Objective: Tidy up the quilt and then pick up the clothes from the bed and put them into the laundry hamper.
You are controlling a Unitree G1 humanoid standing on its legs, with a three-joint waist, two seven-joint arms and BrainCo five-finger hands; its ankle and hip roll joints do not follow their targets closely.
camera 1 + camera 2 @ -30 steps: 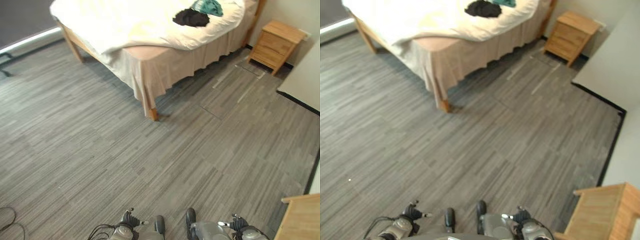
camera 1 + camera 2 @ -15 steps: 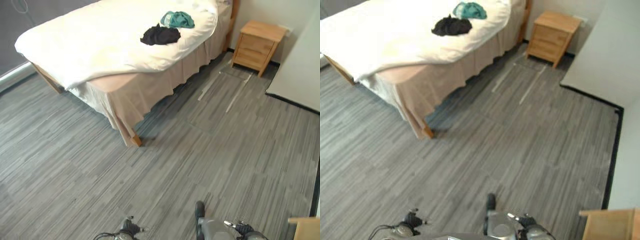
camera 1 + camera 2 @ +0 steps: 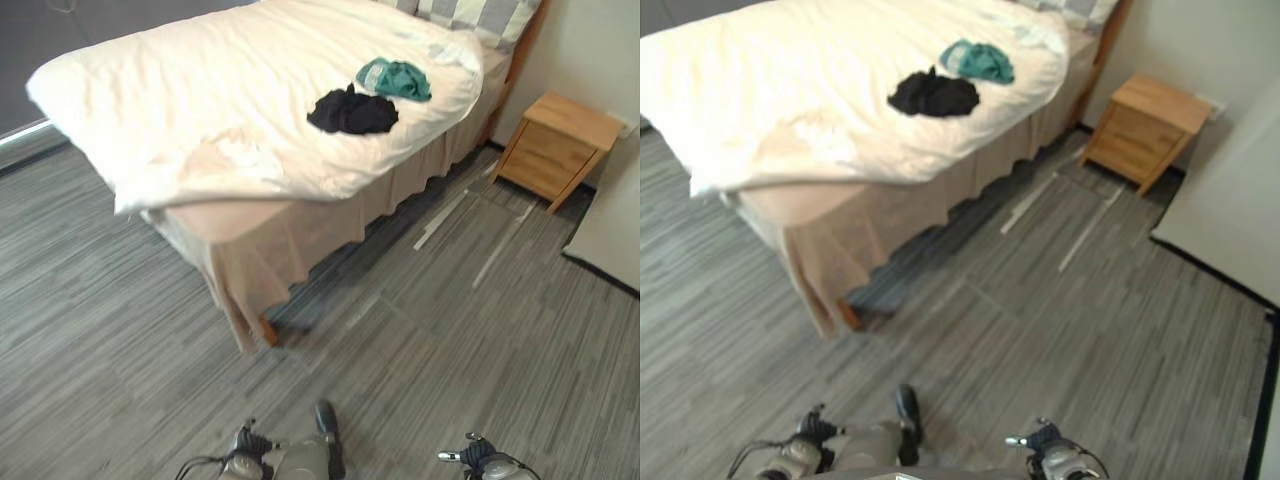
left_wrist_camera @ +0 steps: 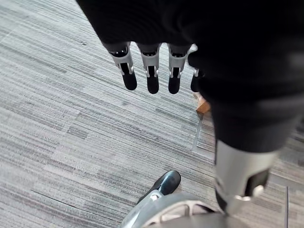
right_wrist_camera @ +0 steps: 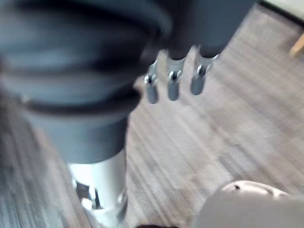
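With the left hand and right hand hanging empty, fingers straight, walk closer first — the quilt, seemingly rumpled at its corner, carries black clothes and green clothes.

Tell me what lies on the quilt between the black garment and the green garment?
Nothing: in the left eye view the black garment and green garment lie close together, with bare white quilt between.
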